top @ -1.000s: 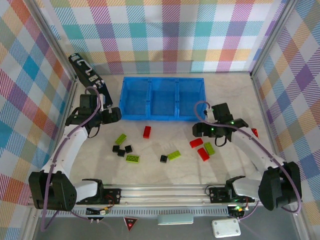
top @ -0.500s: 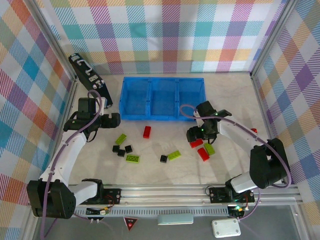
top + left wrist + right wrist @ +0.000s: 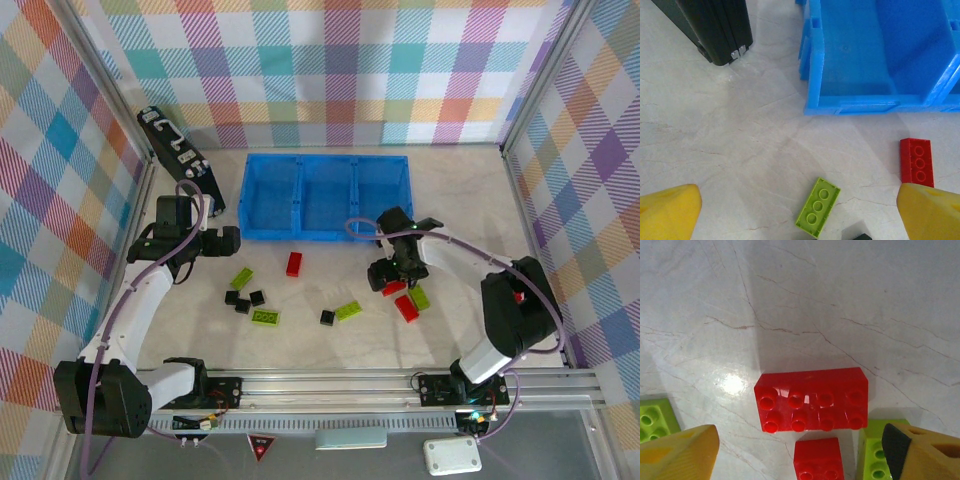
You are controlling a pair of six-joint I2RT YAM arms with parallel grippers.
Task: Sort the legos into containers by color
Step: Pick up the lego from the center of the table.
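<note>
Since the right gripper (image 3: pixel 799 450) hangs low over the table with its fingers (image 3: pixel 677 455) spread and nothing between them, the grab turns on one relation: the red eight-stud brick (image 3: pixel 811 399) sits just ahead of the tips, and its long axis runs along the line from finger to finger; closing as it stands would pinch the brick end to end, so my read is a wrist turn plus a small reach forward.

Crowding is the risk; a second red brick (image 3: pixel 818 461) lies just beside it on the near side, and a green brick (image 3: pixel 875 450) sits by the finger on the right of the wrist view.

Right arm is plainly the nearer one, directly over the target; left gripper (image 3: pixel 228 239) is also spread and empty, well apart across the table, nearer the leftmost green brick (image 3: pixel 241 278) and a lone red brick (image 3: pixel 293 263).

Blue bin (image 3: pixel 325 157) lies just beyond the target towards the far wall; three compartments, all bare from above.

Count showing from above: red 3; green 4; black bricks (image 3: pixel 257 297) 4; anything under the right arm, can't tell.
</note>
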